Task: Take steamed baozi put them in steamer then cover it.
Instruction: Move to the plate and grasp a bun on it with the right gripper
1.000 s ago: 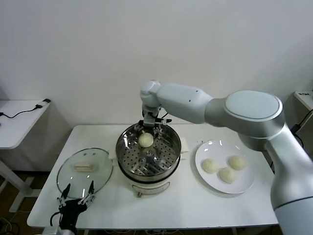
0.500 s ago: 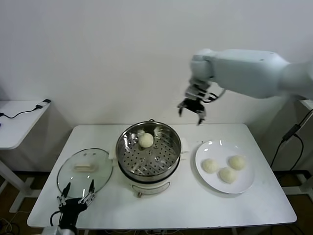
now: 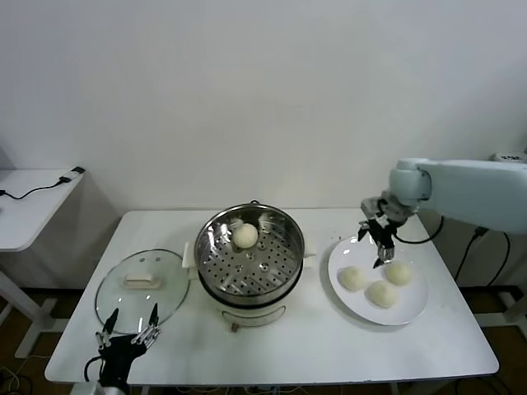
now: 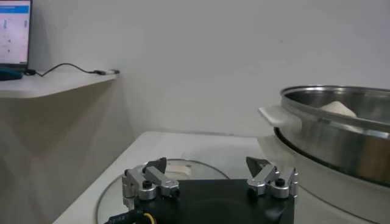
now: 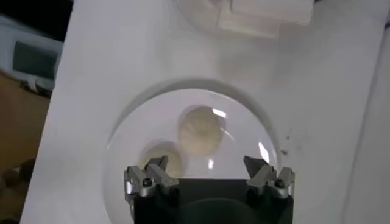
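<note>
The right gripper [image 3: 378, 241] is seen hanging just above the far edge of the white plate [image 3: 412, 315], its fingers spread apart and nothing held between them. Three steamed baozi [image 3: 383, 293] lie on that plate, at about 6 o'clock from the gripper and just below it; in the right wrist view two of them [image 5: 201, 129] are seen beneath the parted fingers. A fourth bun [image 3: 245, 236] rests inside the steamer [image 3: 249, 257], at 9 o'clock from the gripper and well apart from it. The cover [image 3: 142, 285] lies flat on the table [image 3: 313, 346], at 9 o'clock from the steamer and just beside it. The left gripper [image 3: 129, 328] is held at the table's near left edge, fingers apart and empty, at 6 o'clock from the cover.
</note>
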Tool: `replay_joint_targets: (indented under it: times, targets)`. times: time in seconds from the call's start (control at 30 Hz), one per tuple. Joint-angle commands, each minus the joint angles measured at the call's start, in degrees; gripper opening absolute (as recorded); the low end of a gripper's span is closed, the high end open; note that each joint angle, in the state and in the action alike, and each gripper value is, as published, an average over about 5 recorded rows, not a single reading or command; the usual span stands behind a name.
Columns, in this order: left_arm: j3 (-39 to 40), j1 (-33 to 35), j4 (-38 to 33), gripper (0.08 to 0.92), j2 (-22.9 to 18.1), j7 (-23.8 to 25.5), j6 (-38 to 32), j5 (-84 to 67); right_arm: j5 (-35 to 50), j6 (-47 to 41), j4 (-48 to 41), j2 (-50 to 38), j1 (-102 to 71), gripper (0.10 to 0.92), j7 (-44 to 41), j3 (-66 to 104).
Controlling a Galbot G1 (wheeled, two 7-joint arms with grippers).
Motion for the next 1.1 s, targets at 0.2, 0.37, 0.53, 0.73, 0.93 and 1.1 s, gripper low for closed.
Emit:
replay_joint_targets:
  times: [0.2, 0.37, 0.53, 0.73, 0.93, 1.1]
  targets:
    - [-0.13, -0.04, -0.11, 0.823, -0.34, -0.07, -0.13, -0.04, 0.01, -9.30, -4.18, -0.60, -14.92, 0.823, 6.53, 11.53]
    - [-0.17, 0.13, 0.18, 0.823, -0.31, -0.10, -0.46, 0.07, -1.06, -8.97, -7.49, 1.68, -16.78, 0.822, 6.35, 13.75]
    - [-0.19, 0.22, -0.03, 0.823, -0.42, -0.09, -0.45, 0.07, -1.61, -8.89, -9.36, 2.89, -17.92, 0.799, 5.96, 14.27]
    - [-0.24, 0.32, -0.23, 0.823, -0.36, -0.04, -0.36, 0.01, -1.86, -8.97, -10.23, 3.52, -18.31, 0.739, 5.56, 14.15]
    - [-0.20, 0.21, -0.26, 0.823, -0.29, -0.01, -0.28, 0.04, -1.50, -8.82, -10.32, 3.89, -18.08, 0.641, 5.02, 14.55]
    - [-0.18, 0.38, -0.35, 0.823, -0.19, -0.03, -0.32, 0.12, -0.36, -8.23, -8.27, 3.01, -14.55, 0.597, 3.29, 13.63]
